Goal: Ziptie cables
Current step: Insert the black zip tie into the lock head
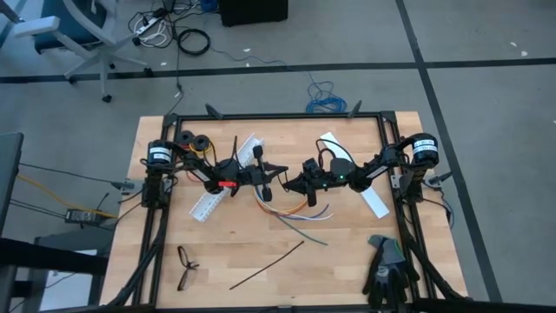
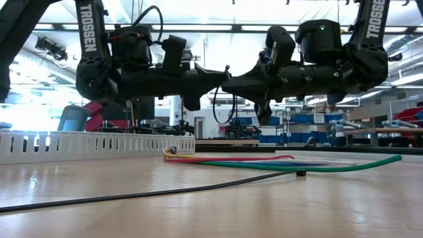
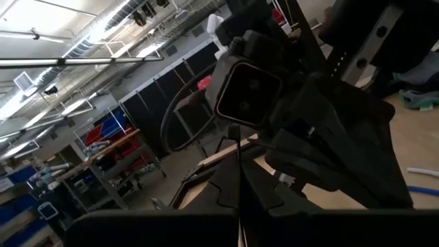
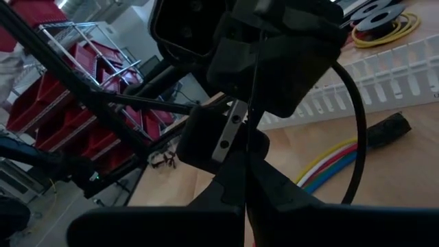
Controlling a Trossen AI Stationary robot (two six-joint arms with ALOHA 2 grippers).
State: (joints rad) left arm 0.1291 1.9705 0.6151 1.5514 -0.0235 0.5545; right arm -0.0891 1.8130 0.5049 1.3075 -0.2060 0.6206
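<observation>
While two grippers (image 1: pixel 276 177) (image 1: pixel 294 183) meet, one ziptie (image 1: pixel 266 265) (black) lies flat.

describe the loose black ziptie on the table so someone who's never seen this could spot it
On the wooden table, look toward the near edge, below the coloured cables. The ziptie lies there diagonally, right of the eyeglasses: one thin, straight black line, unlike the curved cables.
</observation>
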